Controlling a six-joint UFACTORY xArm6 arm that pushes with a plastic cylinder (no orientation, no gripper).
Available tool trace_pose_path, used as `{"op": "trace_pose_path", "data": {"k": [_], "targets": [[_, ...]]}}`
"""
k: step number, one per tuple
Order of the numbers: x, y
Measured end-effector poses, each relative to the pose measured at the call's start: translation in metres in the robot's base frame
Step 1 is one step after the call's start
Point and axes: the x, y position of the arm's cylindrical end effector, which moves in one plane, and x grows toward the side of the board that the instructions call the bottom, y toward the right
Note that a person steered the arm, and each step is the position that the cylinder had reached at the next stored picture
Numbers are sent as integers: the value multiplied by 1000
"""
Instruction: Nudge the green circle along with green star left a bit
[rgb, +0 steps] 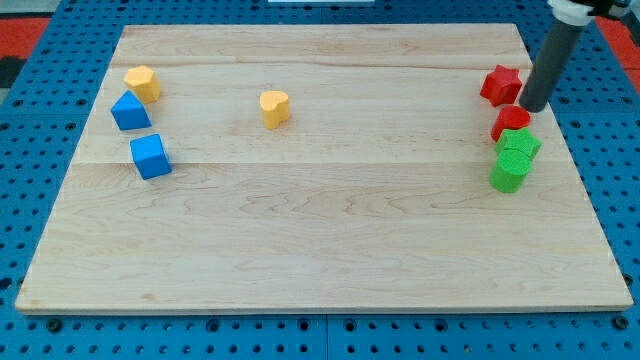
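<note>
The green star (519, 144) and the green circle (510, 173) sit touching each other near the board's right edge, the star above the circle. My tip (532, 107) is at the view's upper right, just above and right of the green star, between the red star (501, 85) and the red block (511, 121). The tip stands close to the red block and apart from the green pair.
A yellow heart (274, 107) lies left of centre at the top. A yellow hexagon (143, 83), a blue triangle (129, 111) and a blue cube (150, 156) cluster at the left. The wooden board (320, 250) rests on a blue pegboard.
</note>
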Motion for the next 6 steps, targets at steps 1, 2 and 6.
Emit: {"op": "trace_pose_path", "data": {"k": [1, 2, 6], "targets": [[20, 32], [56, 40], [129, -45]]}}
